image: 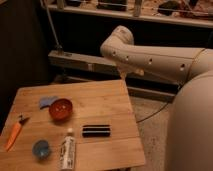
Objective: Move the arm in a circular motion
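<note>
The arm (160, 60) is a thick cream-white tube with small dark screw holes. It reaches in from the right and ends at a rounded joint (118, 41) in the upper middle. A small flared tip (124, 75) points down from that joint, behind the back right corner of the wooden table (105, 100). The arm's large rounded base segment (192, 125) fills the right side. The small flared tip is the gripper.
On the table lie a red bowl (60, 108), a blue cloth (46, 101), an orange-handled tool (14, 135), a small blue cup (41, 148), a white tube (67, 150) and a black bar (96, 130). A metal shelf frame (85, 62) stands behind.
</note>
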Tool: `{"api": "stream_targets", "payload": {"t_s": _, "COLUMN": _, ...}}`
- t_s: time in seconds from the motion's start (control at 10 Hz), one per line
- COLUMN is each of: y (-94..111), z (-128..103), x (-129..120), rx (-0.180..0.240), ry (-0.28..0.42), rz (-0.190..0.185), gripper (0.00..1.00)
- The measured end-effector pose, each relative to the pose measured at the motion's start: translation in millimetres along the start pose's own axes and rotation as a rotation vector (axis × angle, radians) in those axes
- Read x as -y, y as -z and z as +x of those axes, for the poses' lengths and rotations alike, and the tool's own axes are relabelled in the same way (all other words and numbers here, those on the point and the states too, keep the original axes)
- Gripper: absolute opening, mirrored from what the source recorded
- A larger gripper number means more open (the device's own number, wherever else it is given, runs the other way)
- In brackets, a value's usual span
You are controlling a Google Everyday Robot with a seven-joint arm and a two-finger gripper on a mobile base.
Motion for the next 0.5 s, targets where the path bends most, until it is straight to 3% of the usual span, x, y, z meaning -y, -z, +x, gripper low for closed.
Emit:
{"api": "stream_targets", "payload": {"t_s": 0.2, "y": 6, "z": 30, "x": -31, "rx": 0.008, "ry": 0.059, "rz": -0.034, "gripper": 0.65}}
{"api": "stream_targets", "payload": {"t_s": 0.5, "y": 46, "z": 71, "x": -116, "rx": 0.074, "ry": 0.212, "rz": -0.149, "gripper": 0.65}}
